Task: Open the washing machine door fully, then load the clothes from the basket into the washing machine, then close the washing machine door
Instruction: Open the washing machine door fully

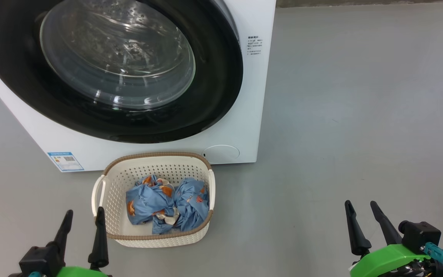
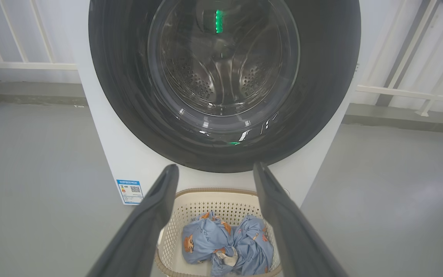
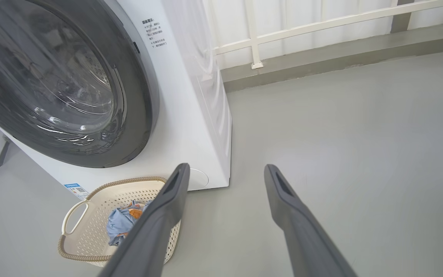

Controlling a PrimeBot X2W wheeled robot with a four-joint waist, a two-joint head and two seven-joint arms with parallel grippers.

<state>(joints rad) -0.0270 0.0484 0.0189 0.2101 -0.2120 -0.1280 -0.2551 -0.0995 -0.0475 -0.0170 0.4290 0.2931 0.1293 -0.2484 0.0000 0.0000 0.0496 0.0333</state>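
Observation:
The white washing machine (image 1: pixel 240 127) stands ahead with its round black-rimmed door (image 1: pixel 214 77) shut flat against the front; the steel drum shows through the glass. On the floor right in front sits the cream basket (image 1: pixel 117 184), holding crumpled light blue clothes (image 1: pixel 171 204) with orange prints. My left gripper (image 1: pixel 84 217) hangs open at the basket's near left corner, nothing between its fingers. Far to the right over bare floor, my right gripper (image 1: pixel 361 207) is open too. The left wrist view has the door (image 2: pixel 129 96), basket (image 2: pixel 214 200) and clothes (image 2: pixel 225 246) dead ahead.
Grey floor (image 1: pixel 360 115) stretches wide to the right of the machine. A white railing (image 3: pixel 321 25) and a low kerb run along the wall behind. A blue label (image 1: pixel 65 161) and a round cap (image 1: pixel 221 153) sit low on the machine's front.

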